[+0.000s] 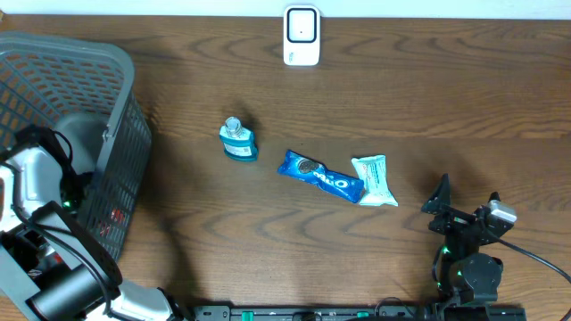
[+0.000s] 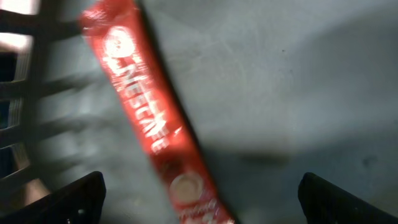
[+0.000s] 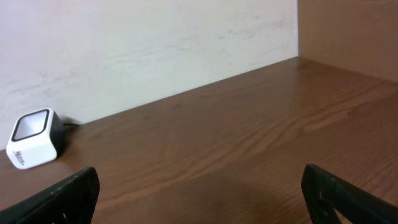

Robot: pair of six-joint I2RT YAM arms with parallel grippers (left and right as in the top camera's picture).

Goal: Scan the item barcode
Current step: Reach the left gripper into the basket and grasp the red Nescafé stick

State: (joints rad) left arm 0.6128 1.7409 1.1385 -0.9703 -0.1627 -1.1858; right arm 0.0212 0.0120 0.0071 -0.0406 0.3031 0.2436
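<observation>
Table [image 1: 401,98]: scanner [image 1: 302,36], bottle [image 1: 238,140], packets [image 1: 319,176], basket [image 1: 132,152]

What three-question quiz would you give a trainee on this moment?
1. Which wrist camera shows the white scanner?
2. True or false: the left gripper is shut on the red Nescafe sachet.
3. What lies between the blue bottle and the teal packet? A) sachet B) Oreo pack C) scanner
Key: 1 right wrist; 2 false, its jaws stand open; 3 B.
</observation>
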